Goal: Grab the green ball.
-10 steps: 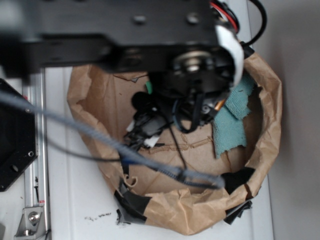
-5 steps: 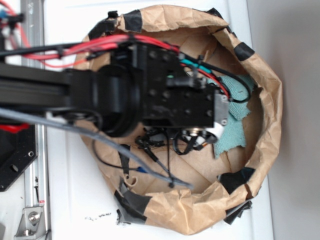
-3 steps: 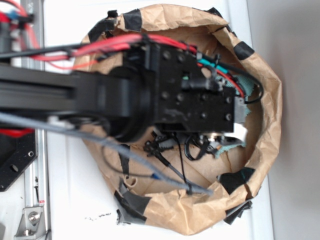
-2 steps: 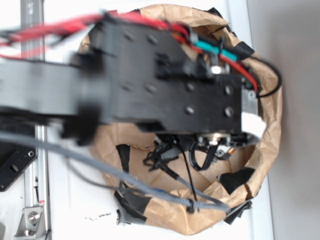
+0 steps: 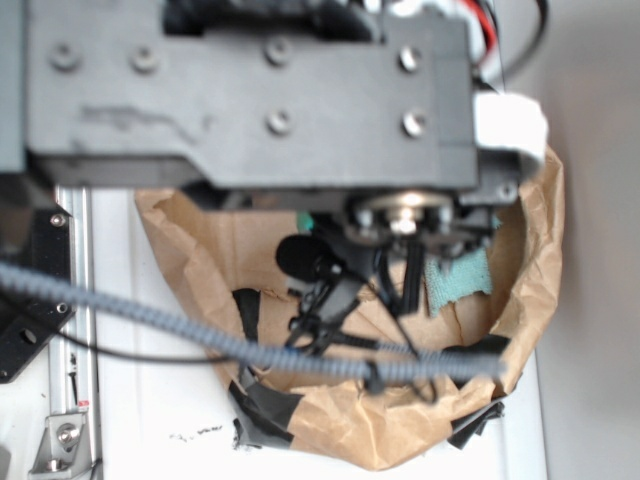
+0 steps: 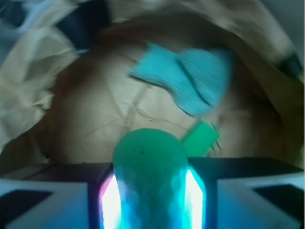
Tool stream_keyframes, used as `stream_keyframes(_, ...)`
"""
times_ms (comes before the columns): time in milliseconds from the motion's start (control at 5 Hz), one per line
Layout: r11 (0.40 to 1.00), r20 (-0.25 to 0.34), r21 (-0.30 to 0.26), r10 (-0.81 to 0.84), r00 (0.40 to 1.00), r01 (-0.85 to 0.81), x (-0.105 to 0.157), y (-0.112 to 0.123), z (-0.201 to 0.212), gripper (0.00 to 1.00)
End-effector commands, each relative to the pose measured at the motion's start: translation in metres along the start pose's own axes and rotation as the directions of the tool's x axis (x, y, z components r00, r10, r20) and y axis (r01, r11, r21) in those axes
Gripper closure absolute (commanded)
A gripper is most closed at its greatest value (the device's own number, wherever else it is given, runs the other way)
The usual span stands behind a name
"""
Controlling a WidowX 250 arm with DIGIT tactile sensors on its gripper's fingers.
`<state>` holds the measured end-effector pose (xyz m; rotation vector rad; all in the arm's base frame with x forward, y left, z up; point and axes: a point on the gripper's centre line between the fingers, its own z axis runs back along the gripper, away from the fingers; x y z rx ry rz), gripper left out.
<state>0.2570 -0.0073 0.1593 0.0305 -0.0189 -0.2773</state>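
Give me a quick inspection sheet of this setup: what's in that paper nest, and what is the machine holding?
Surface: crumpled brown paper basin patched with black tape, on a white table.
Job's things: green ball sits between the finger pads.
Clutter: teal cloth and green block lying on the paper beyond the ball.
Grippers: gripper shut on the ball.
Cables: grey braided cable and thin black wires cross the basin.
Surroundings: metal rail at left.
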Motion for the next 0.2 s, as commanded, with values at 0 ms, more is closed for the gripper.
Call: stream_keyframes(0,0.968,0.045,0.073,0.238,0.97,-0.241,0.0074,0.0073,0.0104,1.0)
